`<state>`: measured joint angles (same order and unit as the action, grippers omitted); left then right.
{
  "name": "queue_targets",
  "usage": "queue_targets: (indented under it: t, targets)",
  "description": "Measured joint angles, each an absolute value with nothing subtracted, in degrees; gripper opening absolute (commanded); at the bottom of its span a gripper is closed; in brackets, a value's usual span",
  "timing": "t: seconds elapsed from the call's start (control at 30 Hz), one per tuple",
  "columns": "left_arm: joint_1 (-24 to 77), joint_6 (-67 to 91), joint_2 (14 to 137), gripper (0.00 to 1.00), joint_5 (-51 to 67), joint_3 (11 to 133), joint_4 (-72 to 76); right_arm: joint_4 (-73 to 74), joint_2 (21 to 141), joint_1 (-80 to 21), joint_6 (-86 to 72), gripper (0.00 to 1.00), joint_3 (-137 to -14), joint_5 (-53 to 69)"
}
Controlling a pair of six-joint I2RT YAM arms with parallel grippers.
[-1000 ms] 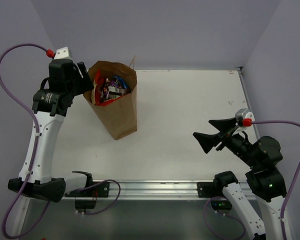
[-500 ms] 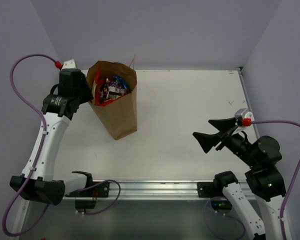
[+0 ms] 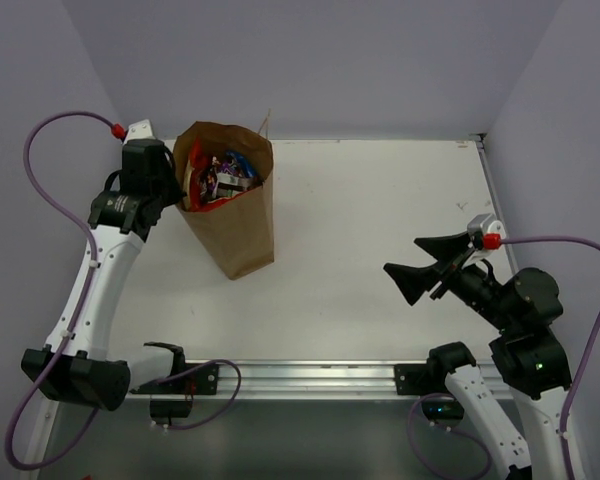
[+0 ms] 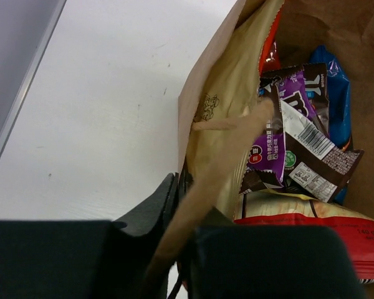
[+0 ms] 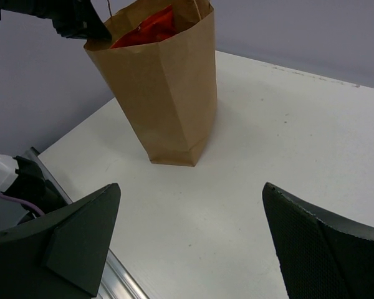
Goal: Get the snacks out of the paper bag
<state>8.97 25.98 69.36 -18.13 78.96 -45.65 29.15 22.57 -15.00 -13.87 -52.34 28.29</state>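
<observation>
Snacks (image 3: 218, 178) fill the paper bag (image 3: 242, 225), which stands upright w/ its mouth open on the far-left part of the table (image 3: 380, 190). Left wrist view: purple-and-brown candy packs (image 4: 293, 137) lie on top, w/ a blue bag (image 4: 336, 87) behind them and a red packet (image 4: 336, 233) below. Left gripper (image 3: 172, 188) sits at the bag's left rim, its 2 fingers nearly together w/ the paper wall & a handle (image 4: 227, 124) pinched between them. Right gripper (image 3: 427, 265) hangs over the table's right side, spread wide, nothing in it, well apart from the bag. Bare tabletop lies between the bag & the right arm. Bag stands closer to the left edge than the right.
</observation>
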Motion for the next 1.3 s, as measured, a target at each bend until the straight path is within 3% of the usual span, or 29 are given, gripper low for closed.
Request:
queue_targets:
  t: [0.03, 0.2, 0.47, 0.67, 0.93, 1.3]
  targets:
    - [9.0, 25.9, 69.5, 0.00, -18.1, 78.8, -45.5, 29.2, 23.1, -15.0, -13.8, 0.99, -52.6, 28.5]
    - [8.5, 24.2, 70.3, 0.00, -18.0, 78.9, -43.9, 29.3, 27.5, -15.0, -13.9, 0.99, -55.6, 30.2]
    - [8.3, 9.0, 75.3, 0.00, -11.0, 84.1, -38.3, 26.7, 37.8, -15.7, -15.0, 0.99, -64.0, 32.6]
    - [8.3, -1.9, 79.6, 0.00, -1.6, 89.4, -35.2, 24.7, 46.3, -27.2, -14.0, 0.99, -68.6, 27.6]
    - [8.3, -10.8, 77.4, 0.00, 12.8, 85.6, -30.4, 23.2, 62.5, -44.8, -10.3, 0.88, -74.3, 15.5]
    - [9.9, -14.6, 62.7, 0.00, 22.2, 69.6, -22.4, 19.5, 81.3, -50.4, -7.3, 0.73, -82.3, 9.3]
